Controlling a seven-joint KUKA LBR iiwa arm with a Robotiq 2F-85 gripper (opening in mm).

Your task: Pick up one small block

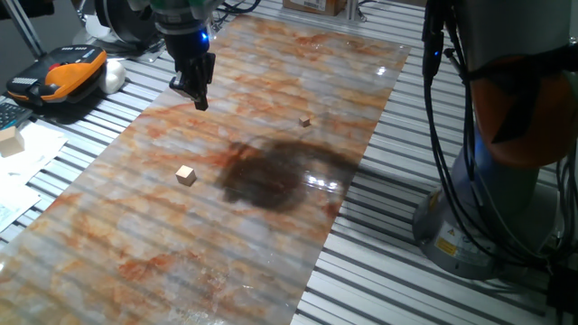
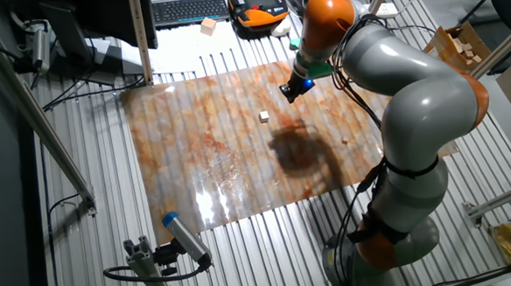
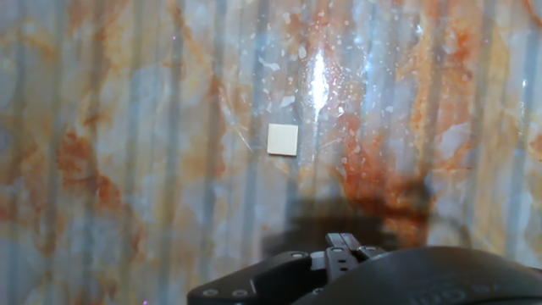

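Two loose cubes lie on the marbled sheet covering the table (image 1: 108, 208): the small block (image 1: 186, 175), pale tan and square-faced, near the sheet's middle just beside a dark smudge (image 1: 275, 176), and a much tinier brownish cube (image 1: 305, 120) well apart from it, farther back. The end effector (image 1: 200, 97) hangs above the sheet, clear of both and carrying nothing; its fingers look drawn close together in the fixed views, and they are fully clenched. From the hand view the small block sits flat, ahead of the hand and a little left of its centre line, edges roughly square to the frame. My judgement is that the main risk lies in the descent: if the fingers are not spread before coming down, a tip would land on the block's top or nudge it sideways across the glossy, slick-looking sheet. A second risk is drifting toward the tinier cube, which would slip between the fingers.
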